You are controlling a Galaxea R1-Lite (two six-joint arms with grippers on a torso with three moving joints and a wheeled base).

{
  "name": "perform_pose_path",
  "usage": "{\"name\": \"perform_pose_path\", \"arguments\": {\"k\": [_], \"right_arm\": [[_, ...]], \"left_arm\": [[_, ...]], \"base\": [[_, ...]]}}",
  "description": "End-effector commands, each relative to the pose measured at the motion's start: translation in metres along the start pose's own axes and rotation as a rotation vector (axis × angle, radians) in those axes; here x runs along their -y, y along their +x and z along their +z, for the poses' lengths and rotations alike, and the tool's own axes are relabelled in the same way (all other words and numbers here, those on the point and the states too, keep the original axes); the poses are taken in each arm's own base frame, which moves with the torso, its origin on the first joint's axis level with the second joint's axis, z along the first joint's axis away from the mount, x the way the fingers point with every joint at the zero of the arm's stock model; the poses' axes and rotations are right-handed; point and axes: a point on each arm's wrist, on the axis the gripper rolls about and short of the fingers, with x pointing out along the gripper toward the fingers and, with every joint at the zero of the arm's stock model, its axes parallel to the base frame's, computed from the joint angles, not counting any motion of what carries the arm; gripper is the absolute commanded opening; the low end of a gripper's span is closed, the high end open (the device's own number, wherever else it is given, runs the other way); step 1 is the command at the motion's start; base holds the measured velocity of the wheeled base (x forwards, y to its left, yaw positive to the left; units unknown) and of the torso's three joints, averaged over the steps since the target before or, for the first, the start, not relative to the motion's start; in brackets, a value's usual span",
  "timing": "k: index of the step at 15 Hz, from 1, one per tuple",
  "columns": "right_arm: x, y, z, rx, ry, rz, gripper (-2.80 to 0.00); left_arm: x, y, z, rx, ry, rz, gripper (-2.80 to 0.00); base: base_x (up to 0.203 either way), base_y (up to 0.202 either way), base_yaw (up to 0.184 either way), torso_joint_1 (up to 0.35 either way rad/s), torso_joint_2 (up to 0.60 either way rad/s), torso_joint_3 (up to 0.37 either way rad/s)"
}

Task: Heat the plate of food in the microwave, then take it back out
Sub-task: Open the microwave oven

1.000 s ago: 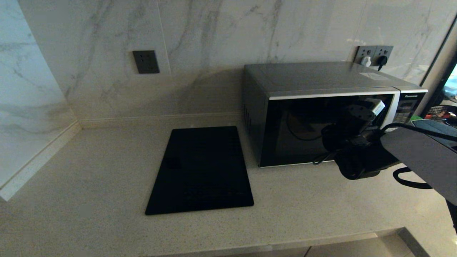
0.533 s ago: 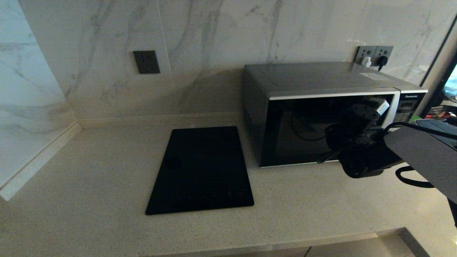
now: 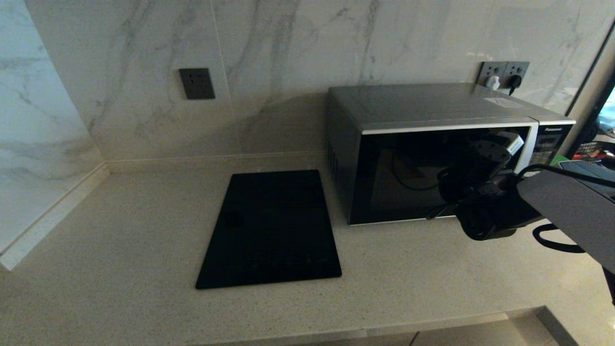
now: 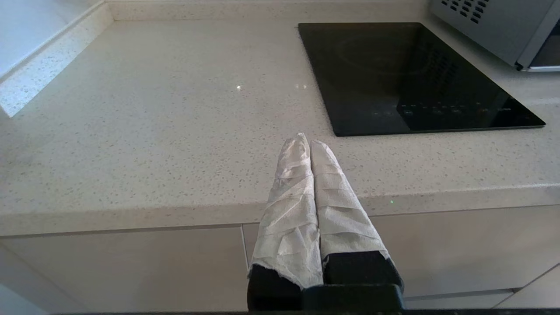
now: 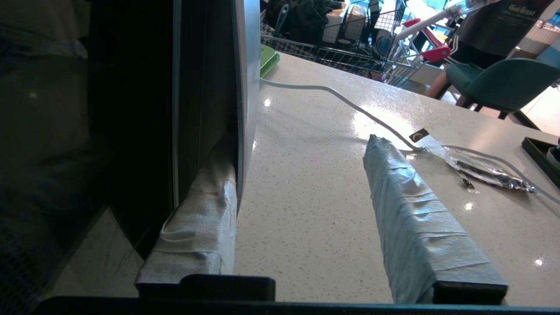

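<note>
Over on the left, the left gripper (image 4: 306,144) hangs parked off the front edge of the counter (image 3: 120,226), its 2 cloth-wrapped fingers pressed together on nothing. Moving right, the flat black cooktop slab (image 3: 271,228) lies bare on the counter, just beside the microwave (image 3: 432,144), whose dark glass door (image 3: 408,178) looks all but closed from the head camera. Further right is the action: the right gripper (image 5: 306,192) is up at the door's right edge, next to the button panel (image 3: 547,144). From the wrist camera, 1 wrapped finger (image 5: 201,218) is tucked in behind the door's silver edge (image 5: 247,87) and the other finger (image 5: 411,210) stands well clear on the outside, so the jaws are apart with a wide gap and not clamped on the door. The plate of food is nowhere to be seen, neither on the counter nor through the dark glass, so I cannot tell whether it is already inside. My read: this is a door-opening step with heating and retrieval either ahead or partly done; the pictures do not settle which. Far right, a white cable (image 5: 332,94) and a foil wrapper (image 5: 485,168) lie on the counter.
</note>
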Motion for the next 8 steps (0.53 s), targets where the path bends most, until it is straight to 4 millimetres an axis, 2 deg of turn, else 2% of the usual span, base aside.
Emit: {"name": "perform_pose_path", "arguments": {"k": [1, 8], "right_arm": [[0.0007, -0.0010, -0.0002, -0.006, -0.002, -0.012, -2.80], [-0.0015, -0.0079, -0.0040, -0.005, -0.007, 0.003, -2.80]], "left_arm": [[0.0000, 0.0000, 0.0000, 0.000, -0.001, 0.001, -2.80], [0.0000, 0.0000, 0.0000, 0.000, -0.001, 0.001, -2.80]], "base": [[0.000, 0.000, 0.000, 0.000, 0.00, 0.000], [0.000, 0.000, 0.000, 0.000, 0.00, 0.000]]}}
